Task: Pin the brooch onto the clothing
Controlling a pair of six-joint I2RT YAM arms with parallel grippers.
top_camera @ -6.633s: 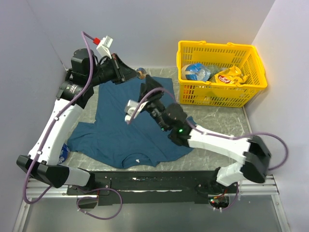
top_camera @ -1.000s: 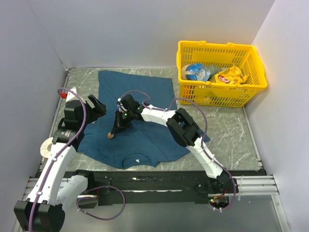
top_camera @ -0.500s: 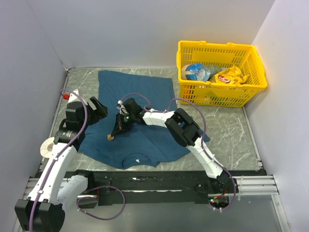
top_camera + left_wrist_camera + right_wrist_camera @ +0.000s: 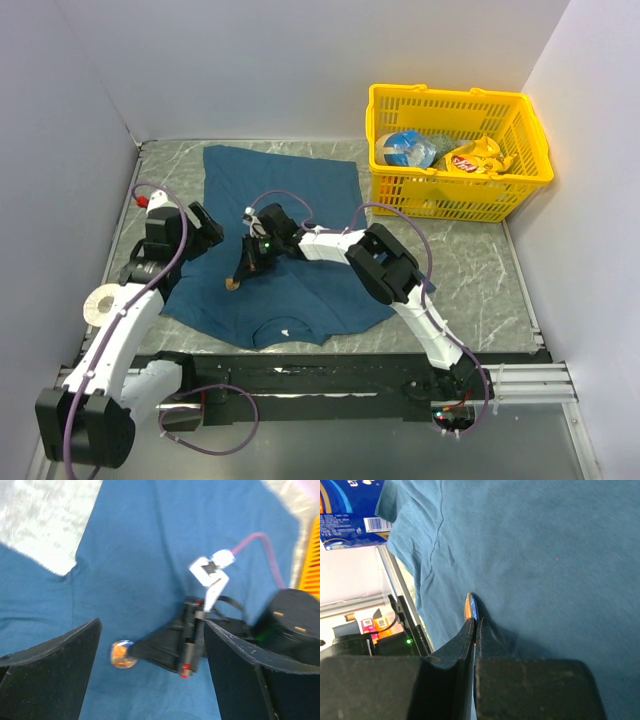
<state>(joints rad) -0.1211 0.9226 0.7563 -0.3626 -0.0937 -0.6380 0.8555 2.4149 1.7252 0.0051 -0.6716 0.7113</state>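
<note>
Right gripper [image 4: 474, 623] pinches brooch [image 4: 470, 606], seen edge-on; left gripper [image 4: 152, 627] gapes empty, views its face.

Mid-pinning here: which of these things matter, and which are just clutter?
In the job: small orange-and-gold brooch, dark teal cotton T-shirt, right gripper clamping the brooch.
Lying about: yellow plastic basket of snack packets, white ring-shaped roll, blue printed box.
</note>
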